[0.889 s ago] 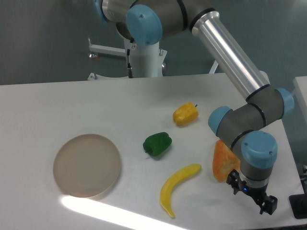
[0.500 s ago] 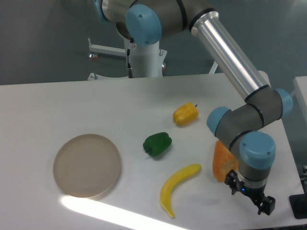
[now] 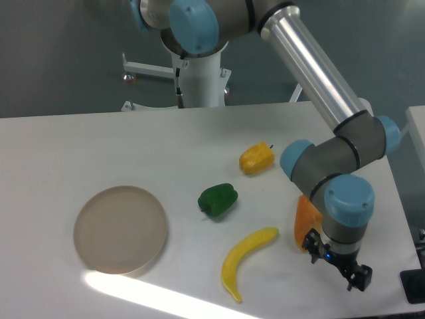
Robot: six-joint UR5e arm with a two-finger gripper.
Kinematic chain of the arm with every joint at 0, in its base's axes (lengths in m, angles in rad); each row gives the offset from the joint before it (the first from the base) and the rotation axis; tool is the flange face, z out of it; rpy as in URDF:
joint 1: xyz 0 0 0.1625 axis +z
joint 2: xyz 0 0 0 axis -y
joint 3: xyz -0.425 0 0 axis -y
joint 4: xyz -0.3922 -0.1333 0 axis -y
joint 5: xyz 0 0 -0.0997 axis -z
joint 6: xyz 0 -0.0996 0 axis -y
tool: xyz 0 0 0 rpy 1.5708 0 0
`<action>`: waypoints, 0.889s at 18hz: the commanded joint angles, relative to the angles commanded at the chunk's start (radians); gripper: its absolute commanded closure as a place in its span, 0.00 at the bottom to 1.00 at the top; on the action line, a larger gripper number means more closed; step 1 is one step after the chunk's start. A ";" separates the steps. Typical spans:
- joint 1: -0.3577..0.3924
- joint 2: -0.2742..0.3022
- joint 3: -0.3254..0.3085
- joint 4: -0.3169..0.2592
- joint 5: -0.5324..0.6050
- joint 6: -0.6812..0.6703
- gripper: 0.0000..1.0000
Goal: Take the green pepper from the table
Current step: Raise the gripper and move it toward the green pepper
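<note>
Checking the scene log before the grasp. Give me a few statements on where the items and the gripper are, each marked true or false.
1. The green pepper lies on the table. True.
2. The gripper holds the green pepper. False: it is off to the side, well apart from it.
3. The banana lies on the plate. False: it lies on the table.
4. The yellow pepper sits farther from the camera than the green pepper. True.

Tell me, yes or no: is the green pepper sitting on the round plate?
No, the green pepper lies on the bare table, to the right of the beige plate and apart from it.
</note>
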 joint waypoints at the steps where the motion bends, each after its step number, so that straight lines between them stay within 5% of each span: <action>1: 0.005 0.031 -0.037 -0.002 -0.003 -0.021 0.00; 9: 0.064 0.233 -0.299 -0.009 -0.273 -0.166 0.00; 16: 0.084 0.298 -0.428 -0.049 -0.342 -0.155 0.00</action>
